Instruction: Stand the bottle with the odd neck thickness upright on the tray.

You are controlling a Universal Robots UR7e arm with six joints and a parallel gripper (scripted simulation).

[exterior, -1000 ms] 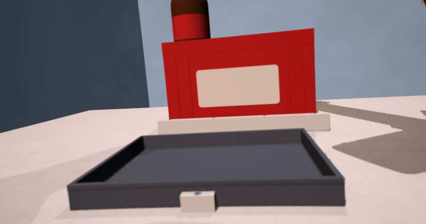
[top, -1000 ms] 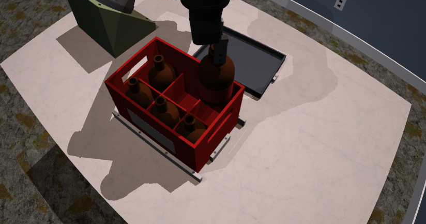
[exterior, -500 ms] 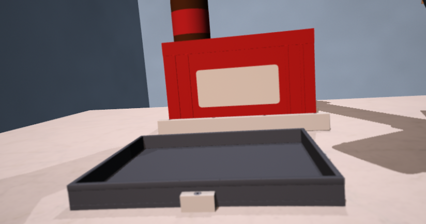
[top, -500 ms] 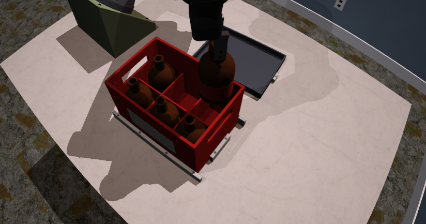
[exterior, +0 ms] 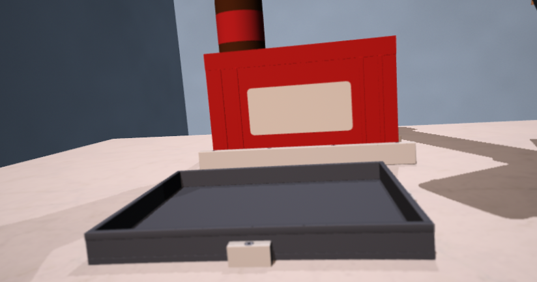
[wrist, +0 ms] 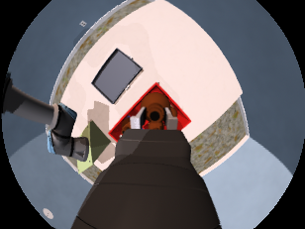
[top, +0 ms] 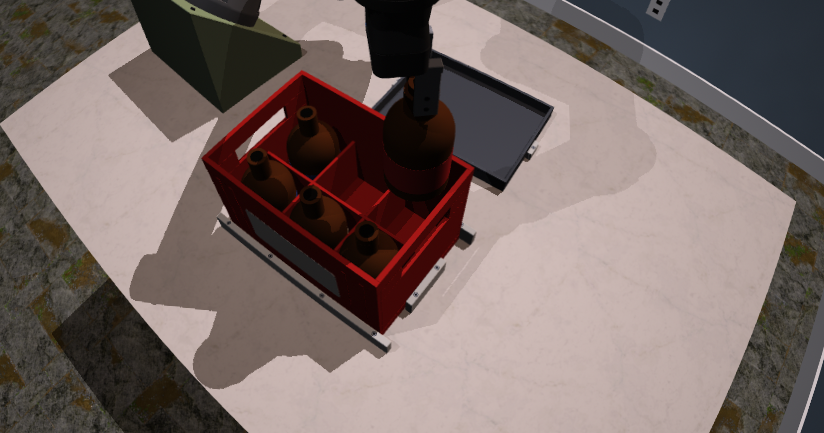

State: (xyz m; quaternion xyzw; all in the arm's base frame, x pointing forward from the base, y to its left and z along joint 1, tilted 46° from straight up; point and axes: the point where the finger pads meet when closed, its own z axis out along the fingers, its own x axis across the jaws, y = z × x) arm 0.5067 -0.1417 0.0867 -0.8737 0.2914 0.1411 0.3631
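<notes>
My gripper (top: 417, 99) (wrist: 154, 112) is shut on the neck of a brown bottle (top: 418, 141) (exterior: 238, 21) (wrist: 153, 114) with a red label. The bottle hangs upright and is raised out of the far right cell of the red crate (top: 360, 288) (exterior: 300, 62) (wrist: 181, 119). Its base is hidden behind the crate's rim. Several other brown bottles stand in the crate, among them one at the back left (top: 311, 136), one at the left (top: 266, 176) and one at the front (top: 369, 245). The dark grey tray (top: 521, 141) (exterior: 262, 239) (wrist: 116, 74) lies empty just behind the crate.
An olive-green arm base (top: 201, 49) stands at the table's back left. Pale rails (top: 299, 283) (exterior: 307, 155) lie along the crate's foot. A small pale stop block (exterior: 248, 253) sits against the tray's side. A curved wall rail (top: 691, 78) runs past the table's far edge.
</notes>
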